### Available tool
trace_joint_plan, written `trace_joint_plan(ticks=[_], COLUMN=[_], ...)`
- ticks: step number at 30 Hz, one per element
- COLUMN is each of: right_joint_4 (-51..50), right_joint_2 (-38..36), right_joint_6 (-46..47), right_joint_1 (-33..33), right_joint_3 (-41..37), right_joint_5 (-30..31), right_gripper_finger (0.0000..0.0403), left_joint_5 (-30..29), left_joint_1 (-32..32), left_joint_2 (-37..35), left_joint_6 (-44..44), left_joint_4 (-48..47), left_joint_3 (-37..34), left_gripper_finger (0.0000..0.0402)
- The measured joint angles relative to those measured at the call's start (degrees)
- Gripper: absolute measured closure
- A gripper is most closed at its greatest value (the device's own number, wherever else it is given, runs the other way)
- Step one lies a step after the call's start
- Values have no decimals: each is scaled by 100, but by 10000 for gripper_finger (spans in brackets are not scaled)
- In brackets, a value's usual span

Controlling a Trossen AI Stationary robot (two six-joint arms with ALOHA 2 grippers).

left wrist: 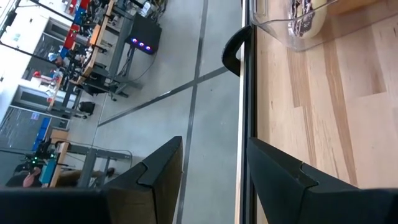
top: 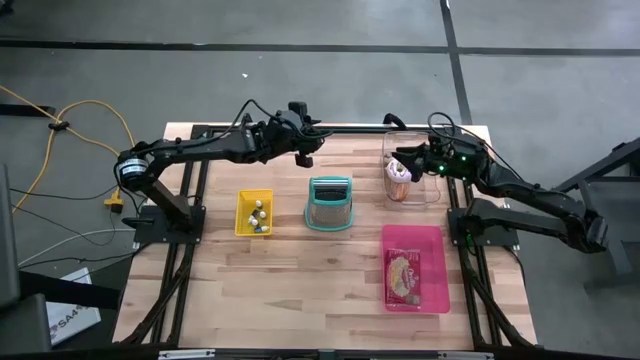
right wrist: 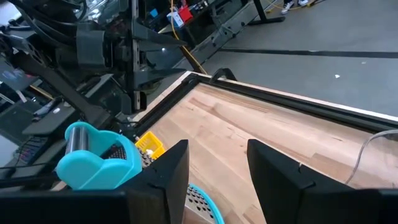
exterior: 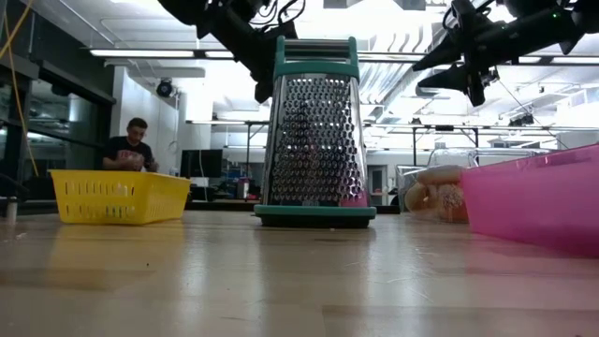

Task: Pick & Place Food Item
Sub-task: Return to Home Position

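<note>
1. Right gripper [top: 401, 166] hangs over the transparent bin [top: 432, 192] at the far right of the table. Its fingers are spread, with nothing between them.
2. Directly below it, the food items [top: 398, 182] lie heaped inside the bin, toward the bin's left wall. The low view shows a pale, bread-like round and a sprinkled piece behind the clear wall.
3. The relation that matters here is that the bin sits under the tool, while the right arm's base is to the right and nearer the front. I judge the way home to be up and back along that line. The low view shows the arm high above the rim, so the walls should not catch it.
4. Left gripper [top: 304, 153] is farther out, at the table's far edge and left of the bin. Its fingers are also parted and empty. The right arm is clearly the nearer of the two to the bin.
5. The teal grater [top: 329, 203] stands upright mid-table, apart from both arms.
6. The pink tray [top: 437, 240] lies in front of the bin, holding something flat that I cannot identify.
7. The yellow basket [top: 242, 212] lies farthest off, left of the grater.
</note>
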Motion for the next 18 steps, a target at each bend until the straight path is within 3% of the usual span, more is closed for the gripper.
trace_joint_plan(ticks=[18], right_joint_4=[-4], right_joint_2=[0], right_joint_6=[-144], right_joint_1=[0], right_joint_3=[0], right_joint_5=[-34], right_gripper_finger=[251], left_joint_5=[17], left_joint_1=[0], left_joint_2=[0], left_joint_6=[0], left_joint_4=[3], left_joint_3=[0], left_gripper_finger=[228])
